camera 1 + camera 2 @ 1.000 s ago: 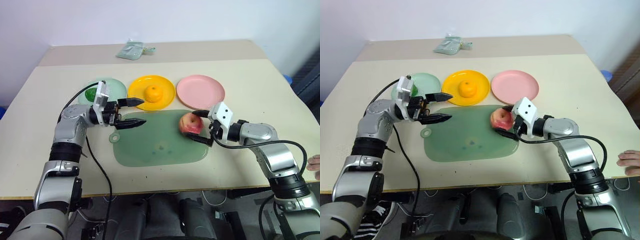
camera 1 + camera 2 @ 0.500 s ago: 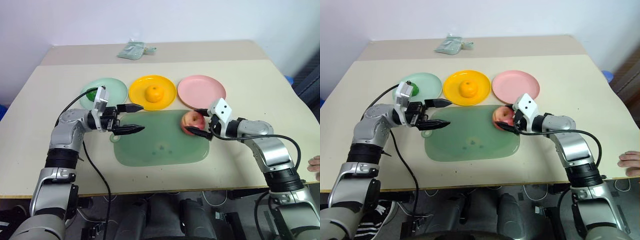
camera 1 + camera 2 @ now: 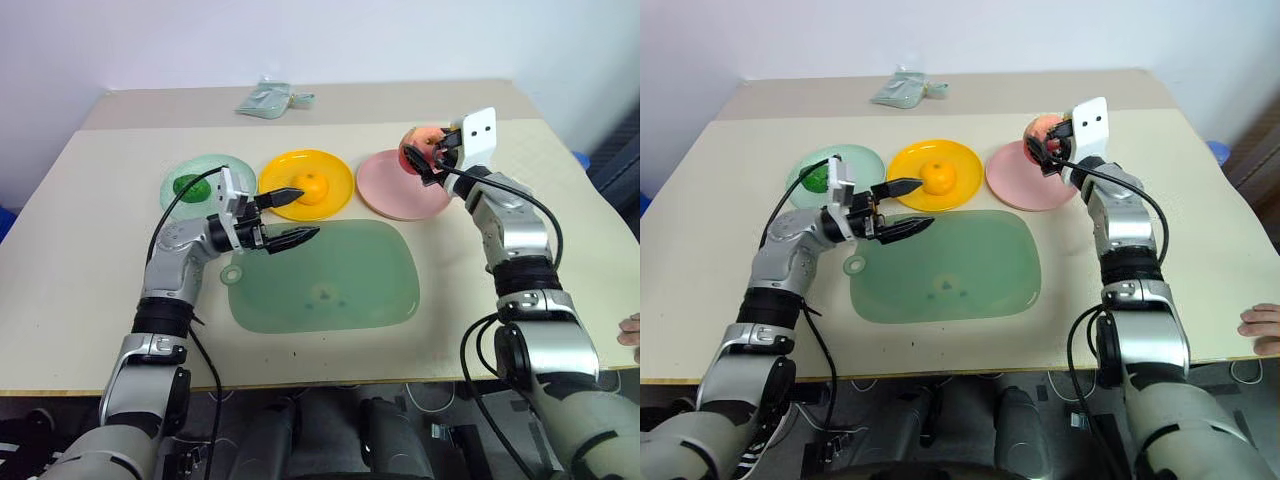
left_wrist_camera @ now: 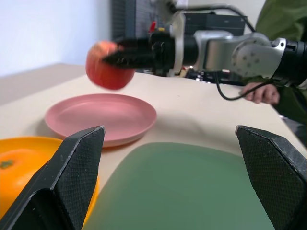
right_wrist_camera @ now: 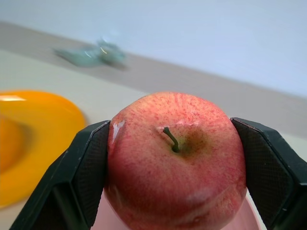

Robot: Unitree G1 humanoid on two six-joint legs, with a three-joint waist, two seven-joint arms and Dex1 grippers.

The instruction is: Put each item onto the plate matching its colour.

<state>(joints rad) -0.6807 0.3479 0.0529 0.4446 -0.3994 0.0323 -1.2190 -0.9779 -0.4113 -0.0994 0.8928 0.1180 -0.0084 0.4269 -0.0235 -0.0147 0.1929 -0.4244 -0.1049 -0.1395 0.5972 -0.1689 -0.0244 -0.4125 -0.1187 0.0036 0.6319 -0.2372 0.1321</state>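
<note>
My right gripper (image 3: pixel 421 157) is shut on the red-pink apple (image 3: pixel 415 147) and holds it in the air above the pink plate (image 3: pixel 392 192); the apple (image 5: pixel 175 163) sits between both black fingers. The orange (image 3: pixel 311 187) rests on the yellow plate (image 3: pixel 337 172). On the mint green plate (image 3: pixel 224 170) lies the dark green fruit (image 3: pixel 187 185). My left gripper (image 3: pixel 295 218) is open and empty, hovering over the near edge of the yellow plate and the far left of the green mat (image 3: pixel 325 275).
A pale green packet (image 3: pixel 268 99) lies at the back of the table. A person's hand (image 3: pixel 630 330) shows at the right table edge. The mat covers the middle of the table, with bare tabletop around it.
My right gripper has lifted the apple off the mat's right end and carried it up and away to above the pink plate. The left gripper drifted slightly right, staying open.
</note>
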